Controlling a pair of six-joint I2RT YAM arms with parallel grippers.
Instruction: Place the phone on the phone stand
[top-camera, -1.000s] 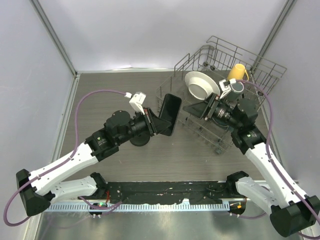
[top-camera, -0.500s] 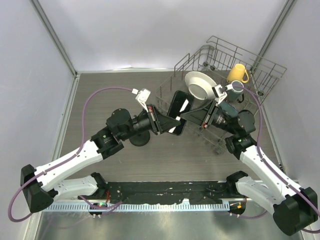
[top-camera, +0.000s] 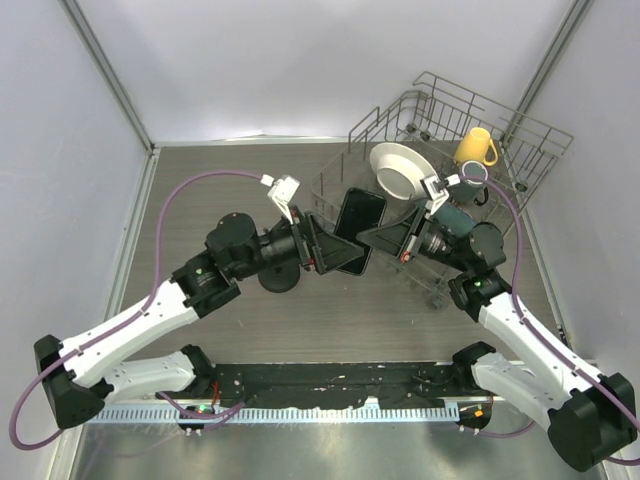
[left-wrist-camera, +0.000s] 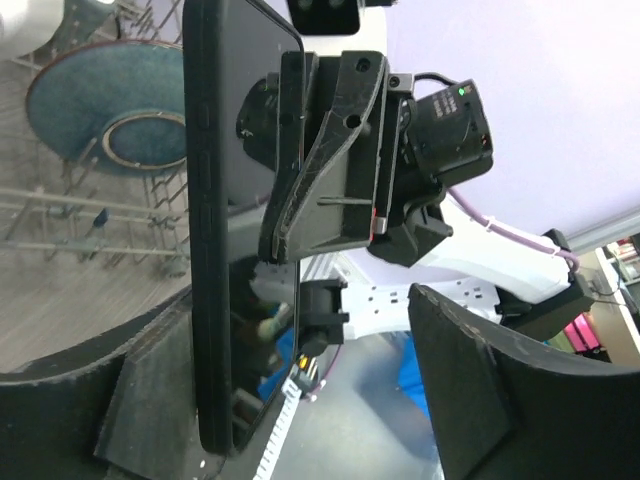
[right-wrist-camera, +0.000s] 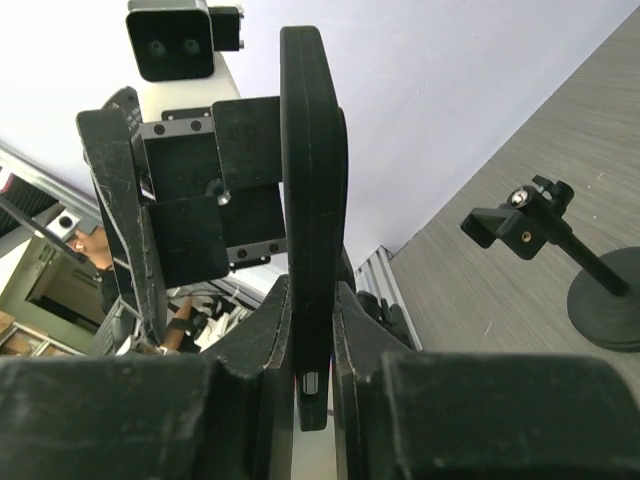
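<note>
Top external: phone stand (top-camera: 278, 279) sits on the table under my left arm. Left gripper (top-camera: 338, 247) is spread wide, one finger beside the phone (top-camera: 362, 212). Phone is airborne, roughly flat, off the stand — my right gripper (top-camera: 372, 236) is clamped on it, by the dish rack (top-camera: 520, 130).

Looking steeply down from above the near edge, far enough for the whole table (top-camera: 380, 310). From each wrist, pressed close, facing the other across the edge-on phone (left-wrist-camera: 215, 200), also mid-frame overhead.
</note>
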